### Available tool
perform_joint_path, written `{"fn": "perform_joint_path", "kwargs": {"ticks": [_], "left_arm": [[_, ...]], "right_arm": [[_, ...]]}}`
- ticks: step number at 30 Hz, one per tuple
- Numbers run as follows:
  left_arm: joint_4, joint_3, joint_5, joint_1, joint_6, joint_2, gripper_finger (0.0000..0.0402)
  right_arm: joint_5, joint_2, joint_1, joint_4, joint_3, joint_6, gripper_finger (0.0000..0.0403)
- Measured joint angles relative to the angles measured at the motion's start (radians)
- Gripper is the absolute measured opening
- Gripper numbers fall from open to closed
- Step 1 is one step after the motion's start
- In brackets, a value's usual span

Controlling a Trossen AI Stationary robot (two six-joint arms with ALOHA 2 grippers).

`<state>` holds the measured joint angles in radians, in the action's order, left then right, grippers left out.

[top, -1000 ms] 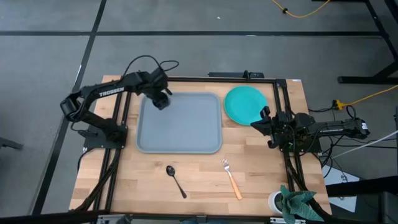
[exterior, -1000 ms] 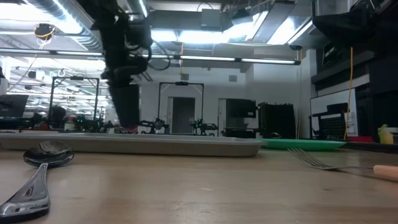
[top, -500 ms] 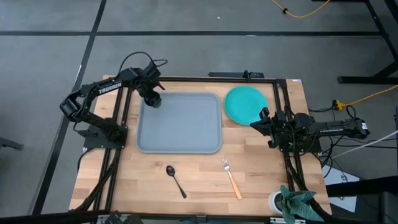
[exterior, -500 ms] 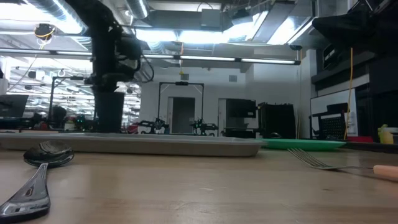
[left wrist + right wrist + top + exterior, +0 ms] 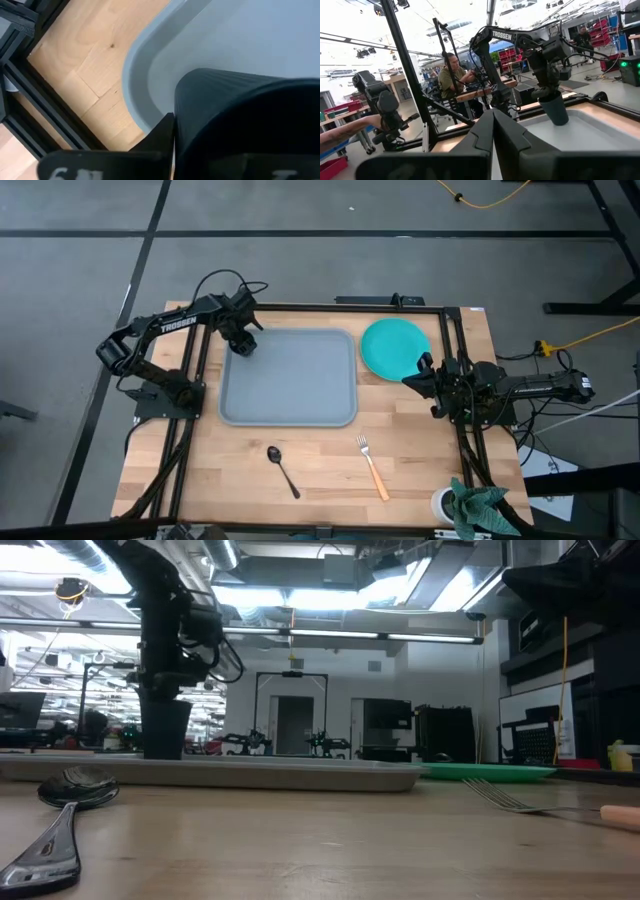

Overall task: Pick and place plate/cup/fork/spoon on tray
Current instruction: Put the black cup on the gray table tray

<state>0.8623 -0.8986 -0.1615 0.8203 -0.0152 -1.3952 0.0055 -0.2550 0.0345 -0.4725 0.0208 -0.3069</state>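
The left hand [image 5: 241, 340] pinches the cup [image 5: 165, 728] upright, directly below it at the tray's [image 5: 300, 395] far-left corner. Whether it touches down is unclear. The right hand is shut and empty beside the plate [image 5: 393, 347].

The wooden table [image 5: 320, 470] carries a grey-blue tray [image 5: 290, 380] toward its far left, a teal plate [image 5: 393, 347] just beside the tray's right, and nearer the front a dark spoon [image 5: 282, 469] and an orange-handled fork [image 5: 373, 468], well apart. A white cup with teal cloth [image 5: 462, 504] sits at the front right corner.
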Motion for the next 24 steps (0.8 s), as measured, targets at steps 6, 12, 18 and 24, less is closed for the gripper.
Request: {"fn": "perform_joint_path", "kwargs": {"ticks": [6,12,18,24], "left_arm": [[0.0,0.0,-0.001,0.0,0.0,0.0,0.0021],[0.0,0.0,-0.005,-0.001,0.0,0.0,0.0026],[0.001,0.0,-0.005,-0.002,-0.012,0.0,0.0027],[0.009,0.0,-0.003,-0.023,-0.005,0.0,0.0027]], "right_arm": [[0.0,0.0,0.0,0.02,0.0,0.0,0.0016],[0.0,0.0,0.0,0.046,0.0,0.001,0.0016],[0.0,0.0,0.0,0.048,0.0,0.0,0.0016],[0.0,0.0,0.0,0.048,0.0,-0.002,0.0016]]}}
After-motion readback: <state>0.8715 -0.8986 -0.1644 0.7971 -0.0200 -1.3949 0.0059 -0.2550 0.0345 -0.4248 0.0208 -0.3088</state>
